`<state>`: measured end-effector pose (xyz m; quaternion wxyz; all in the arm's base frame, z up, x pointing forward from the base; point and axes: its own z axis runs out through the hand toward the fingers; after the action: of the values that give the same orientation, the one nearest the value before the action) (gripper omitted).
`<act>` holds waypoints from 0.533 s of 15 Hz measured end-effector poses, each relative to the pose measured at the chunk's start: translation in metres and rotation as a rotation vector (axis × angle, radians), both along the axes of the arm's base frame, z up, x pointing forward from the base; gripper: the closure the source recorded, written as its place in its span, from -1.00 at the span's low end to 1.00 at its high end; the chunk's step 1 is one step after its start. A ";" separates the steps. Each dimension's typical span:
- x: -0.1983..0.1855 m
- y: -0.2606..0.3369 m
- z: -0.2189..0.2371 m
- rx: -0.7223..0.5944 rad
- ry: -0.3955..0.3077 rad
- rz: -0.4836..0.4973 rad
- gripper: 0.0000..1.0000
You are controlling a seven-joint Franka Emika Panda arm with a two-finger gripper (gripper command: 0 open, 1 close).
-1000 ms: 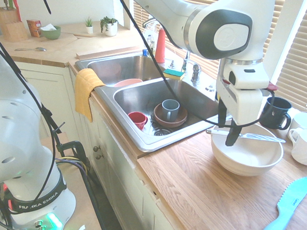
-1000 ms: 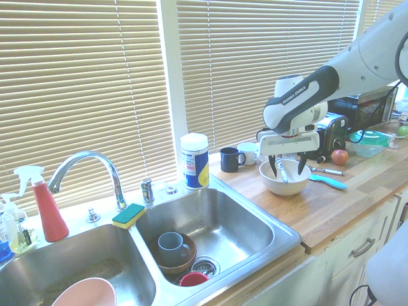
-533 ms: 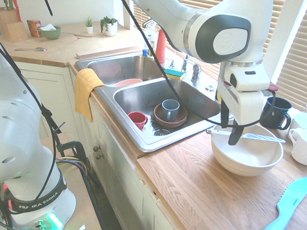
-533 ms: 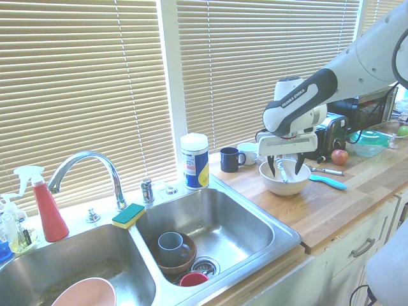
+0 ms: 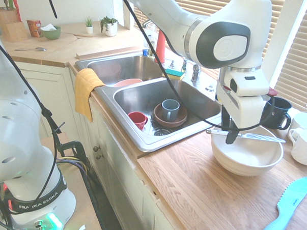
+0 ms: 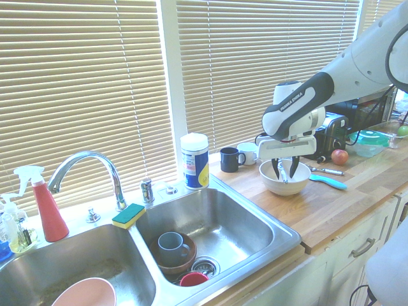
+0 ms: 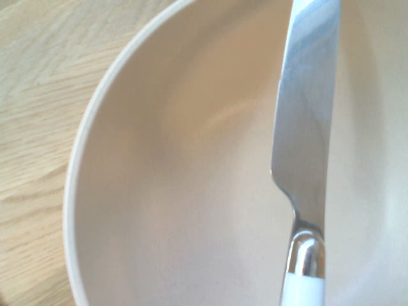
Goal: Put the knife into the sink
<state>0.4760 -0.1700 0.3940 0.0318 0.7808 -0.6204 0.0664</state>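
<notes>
1. Teal-blue plastic knife (image 5: pixel 287 209): lies flat at the near edge of the wooden worktop (image 5: pixel 206 193), well apart from the tool. Broad blade, matte finish, serrated along one edge.
2. White bowl (image 5: pixel 246 159): stands on the worktop just beside the sink. Smooth glazed interior, round, thin pale rim.
3. Knife (image 5: pixel 247 135): rests across the rim of the white bowl, spanning it edge to edge. In the wrist view the blade (image 7: pixel 305 121) is polished, mirror-bright metal, narrowing to a chrome collar and then a pale whitish handle (image 7: pixel 303 290).
4. Tool (image 5: pixel 230 129): directly over the knife at the handle end of the bowl, dark fingers pointing down. The second exterior view shows the tool (image 6: pixel 285 169) with its fingers drawn close on either side of the knife. They do not press on it yet.
5. Sink (image 5: pixel 125 96): stainless steel, rectangular, double basin, brushed sheen. The knife is outside it. The near basin holds a grey mug (image 5: pixel 169 109) standing in a brown dish (image 5: pixel 180 119), with a small red cup (image 5: pixel 137 119) beside them.
6. Dark mug (image 5: pixel 276 112): glossy, on the worktop just behind the bowl.
7. Yellow cloth (image 5: pixel 85 90): draped over the front edge of the sink.
</notes>
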 end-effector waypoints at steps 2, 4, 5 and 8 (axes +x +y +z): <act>0.000 0.000 0.000 0.000 0.001 0.008 1.00; 0.000 0.000 0.000 -0.001 0.002 0.016 1.00; 0.000 0.000 0.001 -0.001 0.001 0.018 1.00; -0.002 0.000 0.004 -0.001 -0.004 0.022 1.00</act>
<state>0.4745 -0.1698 0.3977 0.0302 0.7875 -0.6118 0.0684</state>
